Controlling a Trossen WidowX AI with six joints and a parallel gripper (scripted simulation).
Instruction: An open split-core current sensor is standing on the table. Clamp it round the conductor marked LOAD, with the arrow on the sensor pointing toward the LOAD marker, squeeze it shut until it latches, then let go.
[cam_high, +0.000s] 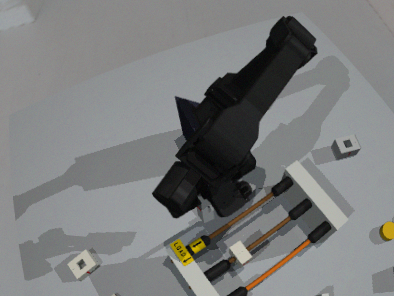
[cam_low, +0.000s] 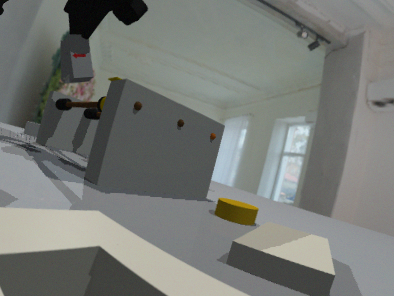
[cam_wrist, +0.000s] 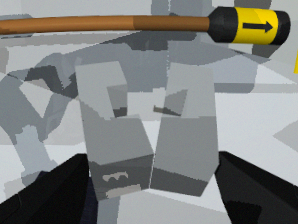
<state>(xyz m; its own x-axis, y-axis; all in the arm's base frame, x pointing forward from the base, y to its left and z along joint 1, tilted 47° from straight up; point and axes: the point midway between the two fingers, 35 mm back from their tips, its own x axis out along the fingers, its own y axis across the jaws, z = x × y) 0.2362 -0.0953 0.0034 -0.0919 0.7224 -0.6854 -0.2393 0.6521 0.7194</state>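
Observation:
The open grey split-core sensor (cam_wrist: 185, 135) (cam_low: 80, 67) (cam_high: 205, 212) is between the fingers, raised off the table. In the wrist view its two halves spread apart at the top, facing the conductor. Its red arrow (cam_low: 79, 55) points left in the exterior view. My gripper (cam_wrist: 152, 161) is shut on the sensor's sides; in the top view the arm hides most of it. The LOAD conductor (cam_high: 245, 214) (cam_wrist: 100, 24) is brown and lies outside the sensor's jaws. Its yellow sleeve (cam_high: 198, 245) (cam_wrist: 256, 25) has a black arrow, beside the yellow LOAD label (cam_high: 181, 251).
Two more conductors, a brown one (cam_high: 270, 238) with a white block (cam_high: 240, 253) and an orange one (cam_high: 280, 263), run beside it between end walls (cam_high: 320, 195) (cam_low: 155, 155). White blocks with square holes (cam_high: 84, 264) (cam_high: 346, 146) and a yellow disc (cam_high: 388, 231) (cam_low: 236, 211) stand around.

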